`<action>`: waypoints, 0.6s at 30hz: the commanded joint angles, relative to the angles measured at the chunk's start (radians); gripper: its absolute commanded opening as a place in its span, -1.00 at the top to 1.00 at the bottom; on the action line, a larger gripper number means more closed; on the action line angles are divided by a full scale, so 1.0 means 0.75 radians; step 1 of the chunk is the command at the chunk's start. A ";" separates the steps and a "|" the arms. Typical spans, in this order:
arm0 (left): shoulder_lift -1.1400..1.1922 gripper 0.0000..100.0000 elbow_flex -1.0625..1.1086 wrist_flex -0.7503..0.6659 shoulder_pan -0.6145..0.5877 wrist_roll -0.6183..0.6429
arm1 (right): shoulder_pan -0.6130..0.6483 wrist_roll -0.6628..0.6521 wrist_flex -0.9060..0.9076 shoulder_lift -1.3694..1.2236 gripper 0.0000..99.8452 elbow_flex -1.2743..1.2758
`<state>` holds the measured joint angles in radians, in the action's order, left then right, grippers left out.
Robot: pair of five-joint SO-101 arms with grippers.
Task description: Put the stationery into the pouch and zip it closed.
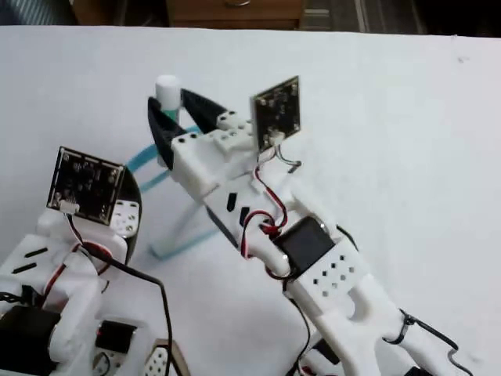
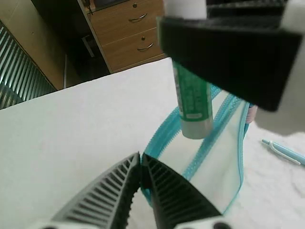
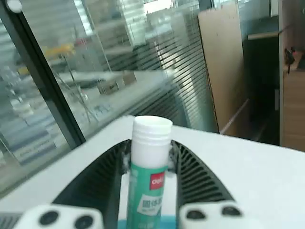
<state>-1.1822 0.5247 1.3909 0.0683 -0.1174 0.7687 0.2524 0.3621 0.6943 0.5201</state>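
Note:
A green glue stick with a white cap stands upright in my right gripper, which is shut on it. In the left wrist view the glue stick hangs over the open mouth of the clear pouch with its blue zipper, held by the right gripper. My left gripper is shut on the pouch's near zipper edge. In the right wrist view the glue stick sits between the ribbed black fingers. The pouch's blue edge shows beside the right arm, with the left gripper at its near side.
A blue pen lies on the white table beyond the pouch. A wooden drawer cabinet stands behind the table's far edge. The right arm's body crosses the table's middle.

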 commanded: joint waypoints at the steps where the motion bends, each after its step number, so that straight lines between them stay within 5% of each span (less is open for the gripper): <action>1: 0.005 0.96 0.010 0.008 -0.001 -0.008 | 0.001 -0.061 0.101 0.024 0.97 -0.008; 18: 0.005 0.96 0.006 0.012 -0.001 -0.008 | 0.032 -0.237 0.062 0.058 0.95 0.186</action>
<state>-1.1822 0.5247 1.3909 0.0683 -0.1174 0.7748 0.1097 0.3698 0.7004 0.6598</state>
